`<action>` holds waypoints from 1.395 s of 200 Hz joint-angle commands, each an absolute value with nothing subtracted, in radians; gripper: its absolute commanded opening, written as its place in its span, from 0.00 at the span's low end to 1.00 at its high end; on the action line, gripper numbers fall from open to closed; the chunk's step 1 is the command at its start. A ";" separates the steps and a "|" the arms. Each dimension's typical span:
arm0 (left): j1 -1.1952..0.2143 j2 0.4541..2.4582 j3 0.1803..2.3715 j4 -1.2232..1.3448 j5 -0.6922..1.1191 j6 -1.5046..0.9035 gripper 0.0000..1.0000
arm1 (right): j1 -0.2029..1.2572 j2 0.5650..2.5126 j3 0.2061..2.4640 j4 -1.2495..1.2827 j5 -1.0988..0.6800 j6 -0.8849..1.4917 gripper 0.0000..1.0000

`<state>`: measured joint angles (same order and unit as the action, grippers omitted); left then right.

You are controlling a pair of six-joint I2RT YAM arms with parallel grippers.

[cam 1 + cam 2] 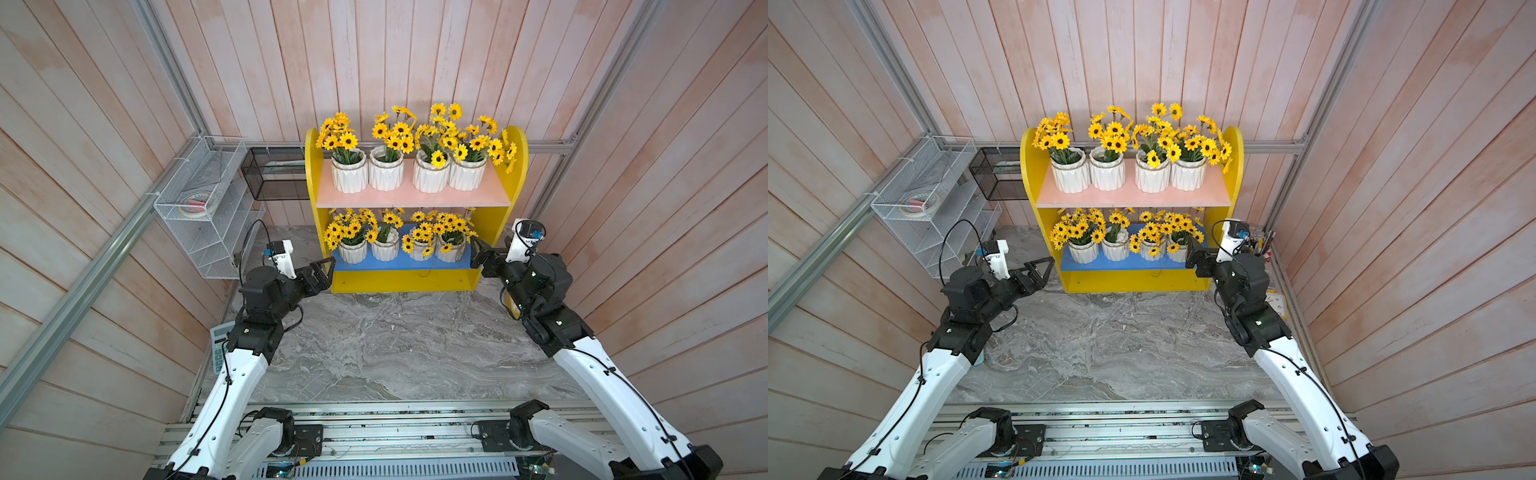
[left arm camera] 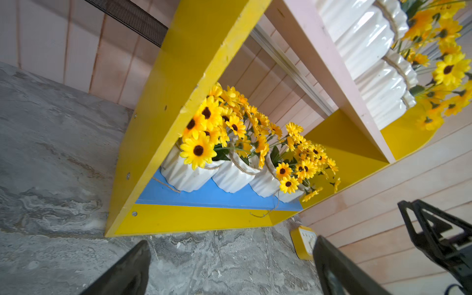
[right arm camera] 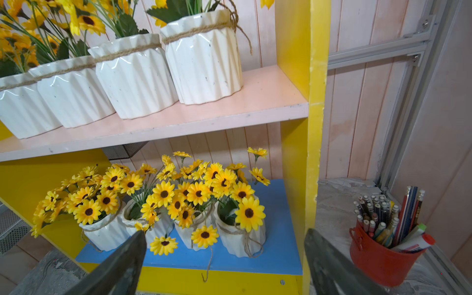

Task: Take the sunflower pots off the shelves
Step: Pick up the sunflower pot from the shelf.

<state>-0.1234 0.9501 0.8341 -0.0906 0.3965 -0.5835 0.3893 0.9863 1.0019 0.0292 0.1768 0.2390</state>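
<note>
Lining up a first pick looks to be the step in hand, since all eight sunflower pots (image 1: 351, 176) sit on the shelves (image 1: 516, 166). Four stand in a row on the pink upper board (image 1: 411, 198) and four crowd together on the blue lower board (image 1: 399, 262); none is on the desk (image 1: 395, 345). The right pincer (image 1: 474, 254) hangs at the right end of the lower board, just in front of the yellow side panel, with its jaws spread wide and empty. Its wrist view looks straight at the rightmost lower pot (image 3: 240, 241). The left pincer (image 1: 328, 272) hovers by the near left corner of the unit, likewise wide open with nothing between its jaws.

The next move probably calls for the right pincer to rise to the upper board and straddle the rightmost pot there around its ribbed body, below the blooms. It would then close, draw the pot out toward the near side and set it on the desk. Room is tight: the pot touches or nearly touches its neighbour, the side panel is close on the right, and loose twine (image 3: 208, 265) dangles over the lower board's front edge.
</note>
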 commanded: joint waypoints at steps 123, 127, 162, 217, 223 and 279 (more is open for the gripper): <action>-0.191 0.953 0.757 0.154 0.738 -0.763 1.00 | 0.372 1.439 1.508 0.140 0.200 0.112 0.98; -0.190 0.956 0.762 0.153 0.739 -0.759 1.00 | 0.368 1.446 1.513 0.144 0.191 0.117 0.98; -0.191 0.988 0.789 0.166 0.733 -0.753 1.00 | 0.349 1.517 1.590 0.132 0.185 0.121 0.98; -0.192 1.006 0.799 0.201 0.747 -0.783 1.00 | 0.335 1.579 1.648 0.139 0.132 0.130 0.98; -0.192 1.006 0.802 0.201 0.747 -0.782 1.00 | 0.336 1.586 1.657 0.143 0.132 0.127 0.98; -0.192 1.005 0.828 0.174 0.743 -0.755 1.00 | 0.334 1.637 1.714 0.128 0.113 0.133 0.98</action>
<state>-0.1890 1.0069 0.7933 0.1722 0.7292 -0.7746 0.3378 1.6184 1.6806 0.1188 0.1287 0.1295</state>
